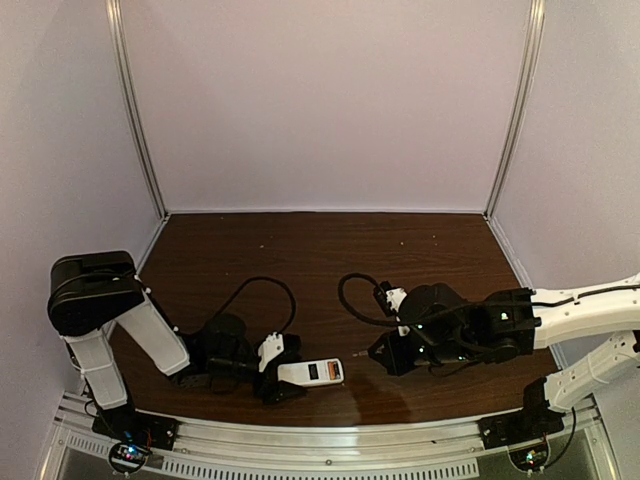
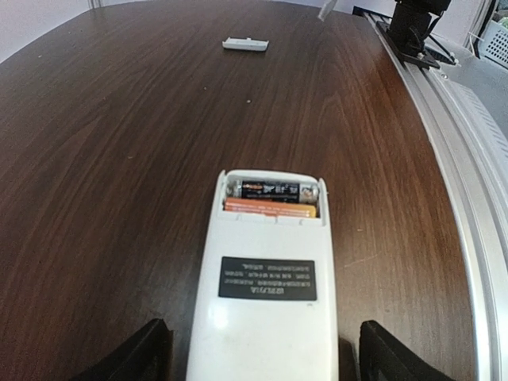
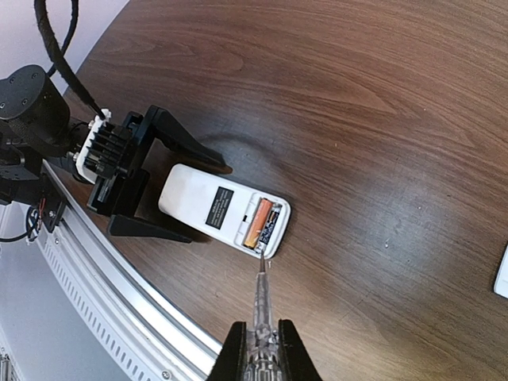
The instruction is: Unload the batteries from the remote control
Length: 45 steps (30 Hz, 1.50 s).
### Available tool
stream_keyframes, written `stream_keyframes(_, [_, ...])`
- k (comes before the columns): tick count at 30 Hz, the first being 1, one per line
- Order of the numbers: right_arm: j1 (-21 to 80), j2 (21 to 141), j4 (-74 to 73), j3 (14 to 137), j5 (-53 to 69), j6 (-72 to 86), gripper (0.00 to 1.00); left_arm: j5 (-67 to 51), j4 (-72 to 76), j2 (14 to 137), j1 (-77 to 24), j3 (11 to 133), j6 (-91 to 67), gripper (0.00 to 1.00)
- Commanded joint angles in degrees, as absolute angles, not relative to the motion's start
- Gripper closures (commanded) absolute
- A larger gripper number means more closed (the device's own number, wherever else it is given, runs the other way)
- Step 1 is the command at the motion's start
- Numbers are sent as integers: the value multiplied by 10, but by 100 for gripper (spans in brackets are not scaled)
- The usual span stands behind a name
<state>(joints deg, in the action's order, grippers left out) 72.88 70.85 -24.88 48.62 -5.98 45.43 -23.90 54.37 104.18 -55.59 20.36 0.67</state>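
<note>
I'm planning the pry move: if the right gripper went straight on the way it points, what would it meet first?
The screwdriver held in the right gripper leads: its tip would likely meet the remote control at its open end, by the batteries; tip height is unclear.

We are counting one remote control [image 2: 266, 278] on one table [image 1: 320, 250]. Inside its open recess we are counting two batteries [image 2: 271, 198]: one orange battery [image 2: 270, 209] and one dark battery [image 2: 271, 190]. We are counting one small flat white piece [image 2: 246, 44] and one thin screwdriver [image 3: 259, 298]. We are counting two arms, one left arm [image 1: 150, 335] and one right arm [image 1: 580, 310]. Each is carrying one end effector, giving two: the left end effector [image 3: 208, 202] and the right end effector [image 3: 260, 349]. We are also counting two black cables [image 1: 265, 282].
</note>
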Motion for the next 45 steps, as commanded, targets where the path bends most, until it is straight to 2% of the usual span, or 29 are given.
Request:
stream_keyframes(1, [727, 708, -244, 483, -58, 455, 100, -226, 553, 1053, -555, 213, 13, 16])
stream_keyframes(11, [728, 705, -242, 477, -57, 459, 100, -207, 532, 1079, -570, 241, 28, 18])
stream_keyframes(16, [728, 704, -241, 477, -57, 460, 100, -200, 532, 1081, -572, 242, 33, 30])
stream_keyframes(18, [728, 703, -242, 477, -56, 461, 100, -196, 532, 1081, -572, 241, 35, 37])
stream_keyframes(21, [728, 702, -240, 475, -57, 461, 100, -188, 533, 1082, -571, 243, 32, 61])
stream_keyframes(24, [728, 703, -238, 475, -55, 461, 100, -188, 538, 1078, -573, 243, 29, 73])
stream_keyframes(31, [728, 708, -248, 486, -54, 458, 100, -140, 519, 1024, -584, 244, 48, 88])
stream_keyframes(36, [727, 716, -258, 497, -53, 453, 100, -91, 508, 994, -595, 250, 83, 92])
stream_keyframes(39, [728, 724, -267, 509, -54, 451, 100, -71, 500, 990, -599, 261, 106, 100])
stream_keyframes(45, [727, 732, -283, 528, -60, 447, 100, -52, 565, 986, -604, 253, 140, 100])
